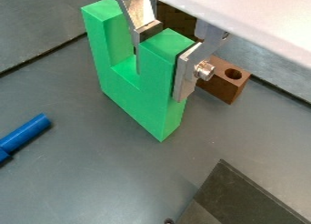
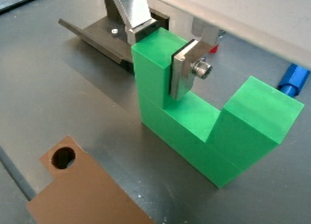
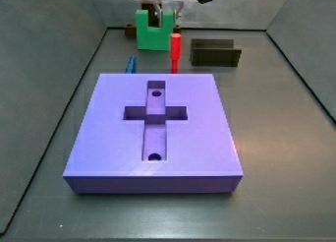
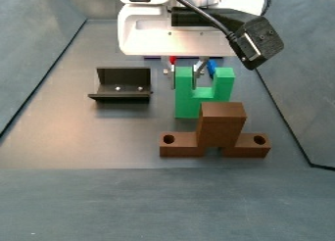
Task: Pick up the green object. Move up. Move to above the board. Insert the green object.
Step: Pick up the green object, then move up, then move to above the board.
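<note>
While the green object (image 2: 201, 123) stands on the floor beyond the board's (image 3: 157, 128) far end, prongs up, the gripper (image 2: 165, 47) straddles one prong, fingers (image 1: 185, 71) pressed against its faces, so lifting goes straight up.

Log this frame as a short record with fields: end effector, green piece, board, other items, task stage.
end effector: end effector at the far end of the floor, silver plate fingers closed on one prong
green piece: bright green U-shaped block, upright, base seemingly on the grey floor
board: large purple-blue slab with cross recess, nothing inserted
other items: red peg; dark L-shaped fixture; brown bracket block; blue piece
task stage: grasped, not yet clearly lifted
</note>
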